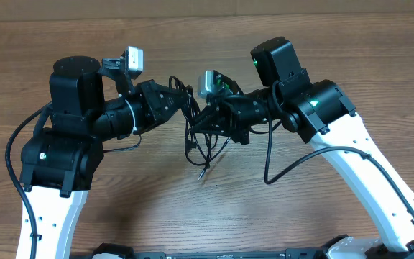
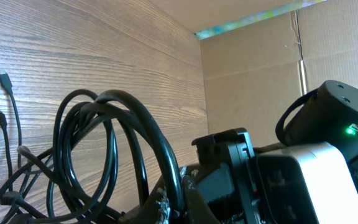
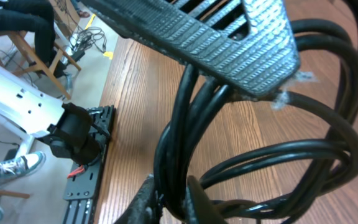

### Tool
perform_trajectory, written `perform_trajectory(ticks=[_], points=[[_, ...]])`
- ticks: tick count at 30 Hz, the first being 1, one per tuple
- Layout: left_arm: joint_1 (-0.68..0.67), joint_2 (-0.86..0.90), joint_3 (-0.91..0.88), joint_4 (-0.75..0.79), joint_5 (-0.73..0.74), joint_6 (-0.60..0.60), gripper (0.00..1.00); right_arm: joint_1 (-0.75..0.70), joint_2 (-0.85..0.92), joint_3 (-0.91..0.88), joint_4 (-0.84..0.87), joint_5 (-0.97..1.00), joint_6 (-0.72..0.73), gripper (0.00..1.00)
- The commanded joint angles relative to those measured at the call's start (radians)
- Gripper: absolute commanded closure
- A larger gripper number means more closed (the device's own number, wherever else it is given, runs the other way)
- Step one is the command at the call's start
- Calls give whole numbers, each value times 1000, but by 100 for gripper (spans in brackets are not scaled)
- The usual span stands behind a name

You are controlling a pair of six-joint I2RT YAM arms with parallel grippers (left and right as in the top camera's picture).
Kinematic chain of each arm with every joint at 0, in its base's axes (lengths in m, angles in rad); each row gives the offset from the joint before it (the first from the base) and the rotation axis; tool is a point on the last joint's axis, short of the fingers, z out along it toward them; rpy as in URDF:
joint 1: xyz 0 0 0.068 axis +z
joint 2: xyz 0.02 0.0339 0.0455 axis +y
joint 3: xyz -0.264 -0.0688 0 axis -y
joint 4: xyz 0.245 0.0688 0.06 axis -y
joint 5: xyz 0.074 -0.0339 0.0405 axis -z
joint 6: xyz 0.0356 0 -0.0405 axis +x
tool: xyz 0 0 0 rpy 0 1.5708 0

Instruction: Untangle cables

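The cables hang as a black tangle of loops between my two grippers over the middle of the wooden table. Loose ends with small plugs trail toward the front. My left gripper reaches in from the left. In the left wrist view it is shut on one strand of the cables, and two plug ends hang above the wood. My right gripper comes from the right. In the right wrist view it is shut on a bundle of strands of the cables.
A ribbed black finger of the other gripper crosses the top of the right wrist view, close over the loops. A cardboard wall stands behind the table. The right arm's thick cable loops over the wood. A mounting rail lies at the table's edge.
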Motion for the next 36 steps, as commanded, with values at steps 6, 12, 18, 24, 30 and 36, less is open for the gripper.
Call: perform_trajectory(ticks=[6,12,18,24,30,36], points=[[13,-21,14,8,14,23,96,5,-22,26,-9,35,-5,96],[22,-21,14,-13,-56,50,96,5,-22,26,-8,36,-5,96],[23,-21,14,-98,-196,87,96,5,-22,26,55,44,116,96],[23,-21,14,-116,-187,94,96,11,-23,26,108,249,332,96],[23,-21,14,-106,-47,93,96,11,-22,26,112,480,436,96],[-3,-21,14,-97,49,82,96,11,-22,26,116,489,435,96]])
